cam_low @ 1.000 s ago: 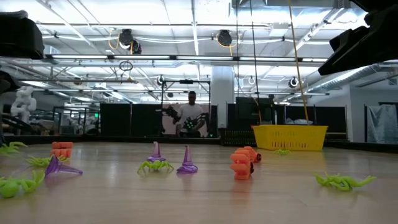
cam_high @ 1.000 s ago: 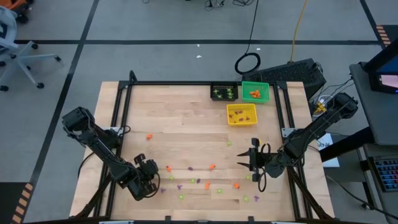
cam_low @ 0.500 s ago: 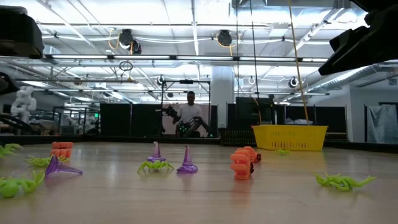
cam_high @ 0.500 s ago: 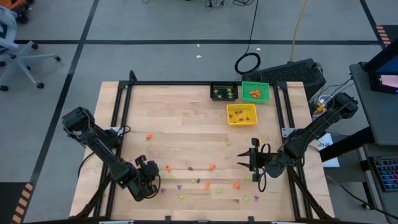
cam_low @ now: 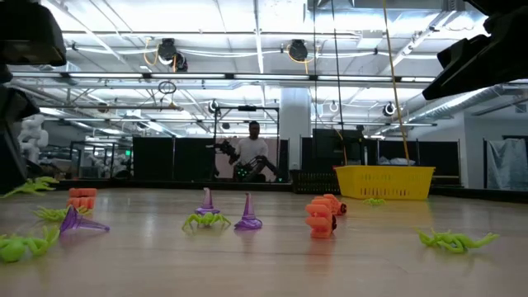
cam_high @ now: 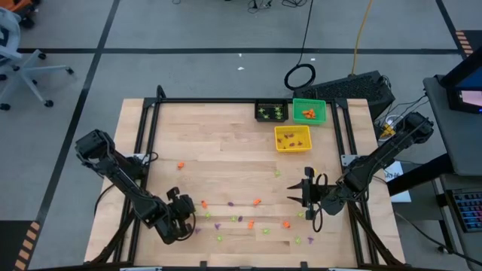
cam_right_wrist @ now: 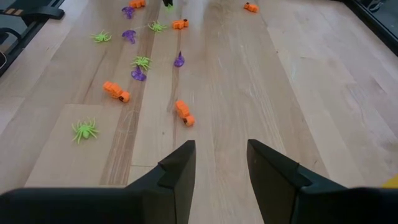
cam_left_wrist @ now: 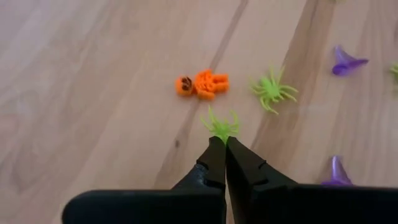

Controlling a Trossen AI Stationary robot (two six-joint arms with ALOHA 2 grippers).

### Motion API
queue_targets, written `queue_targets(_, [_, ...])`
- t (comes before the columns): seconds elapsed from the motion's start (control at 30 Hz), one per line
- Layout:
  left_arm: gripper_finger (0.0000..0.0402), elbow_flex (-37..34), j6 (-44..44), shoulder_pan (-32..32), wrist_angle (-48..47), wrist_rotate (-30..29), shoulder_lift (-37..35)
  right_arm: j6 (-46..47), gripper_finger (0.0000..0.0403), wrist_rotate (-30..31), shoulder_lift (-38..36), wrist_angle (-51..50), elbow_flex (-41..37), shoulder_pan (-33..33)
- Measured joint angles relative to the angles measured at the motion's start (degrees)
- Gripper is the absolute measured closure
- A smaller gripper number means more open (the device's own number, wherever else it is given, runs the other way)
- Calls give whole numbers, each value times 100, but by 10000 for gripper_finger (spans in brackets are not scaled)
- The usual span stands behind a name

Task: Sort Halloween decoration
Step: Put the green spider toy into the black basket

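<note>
Low view: green spider (cam_low: 31,186) now lifted; left hand (cam_left_wrist: 222,144) pinching it.

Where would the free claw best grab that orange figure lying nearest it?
Probably across its narrow middle, coming straight down. The orange figure lies flat and long on the table with bare wood all round it, and the right gripper is open just short of it.

In the high view, the trinkets inside the black bin (cam_high: 270,111) are too small to tell.
</note>
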Motion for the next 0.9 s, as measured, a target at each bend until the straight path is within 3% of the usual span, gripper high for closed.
queue_targets(0.27, [401, 0, 134, 111, 120, -757, -37, 0, 273, 0, 0, 0, 0, 0])
queue_targets(0.43, [401, 0, 484, 250, 461, -1566, -181, 0, 273, 0, 0, 0, 0, 1])
queue_targets(0.6, [402, 0, 1534, 396, 1240, -2084, -404, 0, 273, 0, 0, 0, 0, 0])
queue_targets(0.9, [402, 4, 4167, 597, 3632, -2231, -706, 31, 273, 2, 0, 54, 0, 1])
